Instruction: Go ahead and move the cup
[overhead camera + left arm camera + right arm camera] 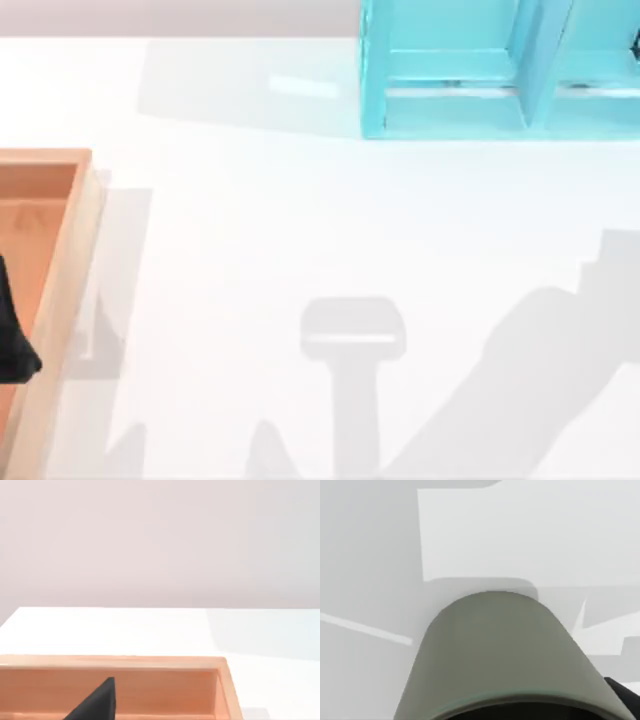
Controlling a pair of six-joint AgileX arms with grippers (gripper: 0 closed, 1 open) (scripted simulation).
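Note:
The cup [500, 650] is grey-green and sits very close in the right wrist view, its side wall towards the camera, hanging above the white table [300, 230]. My right gripper [516, 712] is shut on it, and one dark finger [623, 694] shows beside the cup's rim. On the table's right front lies a grey shadow [352, 330] of the arm. At the table's far left edge, my left gripper [12, 342] hangs as a black shape over the wooden tray [70, 250]; it shows again as a dark wedge [95, 703] before the tray's wall [165, 687].
A teal shelf unit [500, 70] with open compartments stands at the back right of the table. The wooden tray takes up the left edge. The white table surface runs between them.

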